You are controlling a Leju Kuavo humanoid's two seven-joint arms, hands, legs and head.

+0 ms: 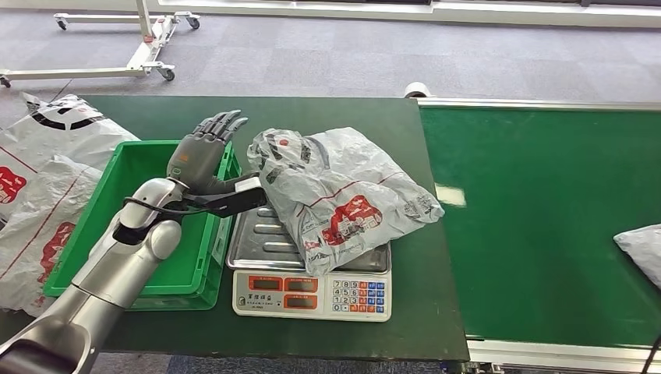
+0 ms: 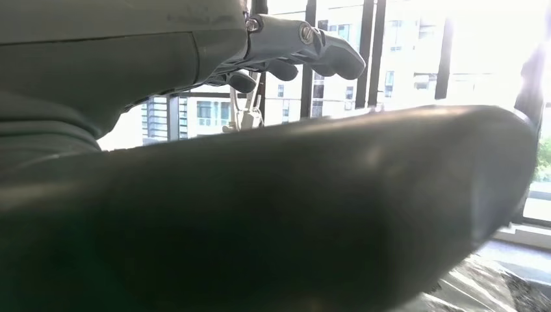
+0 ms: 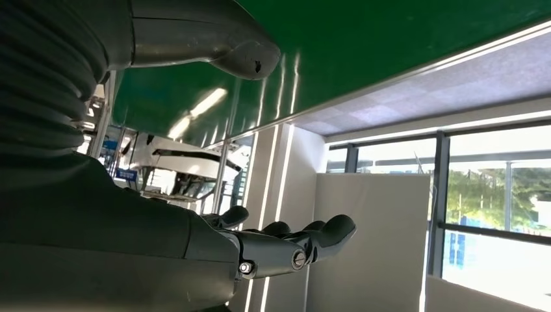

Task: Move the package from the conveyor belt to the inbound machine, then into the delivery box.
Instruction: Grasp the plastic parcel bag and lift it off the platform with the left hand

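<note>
Holding my left hand [image 1: 204,152] just above the rim of the green crate [image 1: 134,160], fingers stretched out and apart, nothing in them. Thumb side sits close against the crumpled edge of the package [image 1: 341,195]; whether it touches I cannot tell from the head view.

Package: grey plastic mailer bag, wrinkled and glossy, red and white printed marks, dark print near its far end. It lies on the scale [image 1: 312,269], covering most of the ribbed stainless pan and spilling over the pan's right side onto the tabletop [image 1: 374,125]. Scale front is white plastic with three orange display windows and a keypad of blue and white keys.

Crate: moulded green plastic, rectangular, smooth inner walls, standing just left of the scale and touching or nearly touching it. My silver forearm crosses over its near corner.

Tabletop: dark green, matt. To its right, the conveyor belt [image 1: 546,218], brighter green with a sheen and metal edge rails. A second grey bag [image 1: 643,249] lies at the belt's right edge, partly cut off.

More grey mailers [image 1: 39,179] with red and black print are heaped left of the crate.

Left wrist view: thick dark thumb across the frame, blurred; fingers [image 2: 305,45] extended beyond it against bright windows.

Right wrist view: my right hand [image 3: 273,247] is above the belt's glossy green top surface, fingers straight, loosely side by side, holding nothing
</note>
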